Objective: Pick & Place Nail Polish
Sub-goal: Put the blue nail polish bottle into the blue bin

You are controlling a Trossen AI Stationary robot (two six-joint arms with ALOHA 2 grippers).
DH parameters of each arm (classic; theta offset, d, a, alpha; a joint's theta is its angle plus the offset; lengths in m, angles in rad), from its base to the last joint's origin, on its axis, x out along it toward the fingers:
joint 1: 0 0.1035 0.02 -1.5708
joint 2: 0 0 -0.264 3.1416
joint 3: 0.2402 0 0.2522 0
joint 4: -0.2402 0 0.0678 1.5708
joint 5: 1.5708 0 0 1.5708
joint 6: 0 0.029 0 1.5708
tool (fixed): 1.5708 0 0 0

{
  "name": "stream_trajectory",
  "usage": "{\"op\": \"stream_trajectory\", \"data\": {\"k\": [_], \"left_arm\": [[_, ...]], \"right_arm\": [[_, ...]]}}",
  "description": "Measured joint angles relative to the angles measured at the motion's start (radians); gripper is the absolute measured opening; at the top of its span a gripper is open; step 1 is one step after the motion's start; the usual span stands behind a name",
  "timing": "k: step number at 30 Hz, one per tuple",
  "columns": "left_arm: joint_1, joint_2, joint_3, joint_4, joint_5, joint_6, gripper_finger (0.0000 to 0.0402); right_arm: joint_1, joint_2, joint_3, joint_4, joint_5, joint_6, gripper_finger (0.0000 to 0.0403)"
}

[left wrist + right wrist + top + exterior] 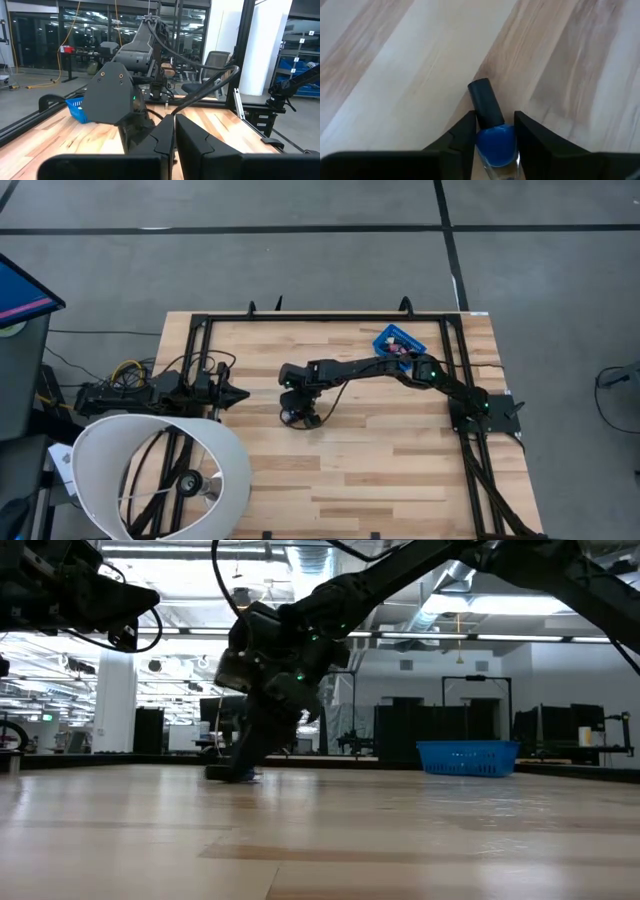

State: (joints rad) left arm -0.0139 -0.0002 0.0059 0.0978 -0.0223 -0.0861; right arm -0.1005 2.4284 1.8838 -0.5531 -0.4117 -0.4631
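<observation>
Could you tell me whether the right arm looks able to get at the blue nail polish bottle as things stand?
Very likely yes: the right gripper is already down at the table with the blue nail polish bottle lying between its fingers, dark cap pointing away, and nothing else nearby on the wood.

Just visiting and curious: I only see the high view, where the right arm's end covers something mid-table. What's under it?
Observer: The right wrist view shows a blue nail polish bottle with a dark cap, pinched between the right gripper's fingers.
Operator: Is it lifted?
Observer: It doesn't look so. The low view shows that gripper down at the table.
Operator: And the left arm?
Observer: Its wrist view shows the left gripper shut and empty.
</observation>
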Motion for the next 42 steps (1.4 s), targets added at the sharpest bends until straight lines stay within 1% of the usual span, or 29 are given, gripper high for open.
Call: {"op": "stream_trajectory", "data": {"k": [5,10,18,25,27,33,37,40,42], "left_arm": [[0.000,0.000,0.000,0.000,0.000,0.000,0.0011],[0.000,0.000,0.000,0.000,0.000,0.000,0.0011],[0.000,0.000,0.000,0.000,0.000,0.000,0.0011],[0.000,0.000,0.000,0.000,0.000,0.000,0.0011],[0.000,0.000,0.000,0.000,0.000,0.000,0.0011],[0.000,0.000,0.000,0.000,0.000,0.000,0.0011],[0.000,0.000,0.000,0.000,0.000,0.000,0.0011],[0.000,0.000,0.000,0.000,0.000,0.000,0.0011],[0.000,0.000,0.000,0.000,0.000,0.000,0.0011]], "right_arm": [[-0.039,-0.041,-0.006,-0.031,0.002,0.037,0.0098],[-0.110,-0.124,-0.002,-0.100,0.002,0.049,0.0090],[-0.267,-0.296,-0.005,-0.302,-0.006,0.040,0.0055],[-0.421,-0.427,-0.010,-0.537,-0.004,0.027,0.0065],[-0.464,-0.455,-0.009,-0.594,0.011,0.023,0.0065],[-0.579,-0.522,-0.009,-0.722,0.101,0.023,0.0065],[-0.650,-0.539,-0.012,-0.760,0.152,0.066,0.0065],[-0.687,-0.553,-0.063,-0.748,0.188,0.113,0.0065],[-0.700,-0.564,-0.129,-0.746,0.213,0.129,0.0065]]}}
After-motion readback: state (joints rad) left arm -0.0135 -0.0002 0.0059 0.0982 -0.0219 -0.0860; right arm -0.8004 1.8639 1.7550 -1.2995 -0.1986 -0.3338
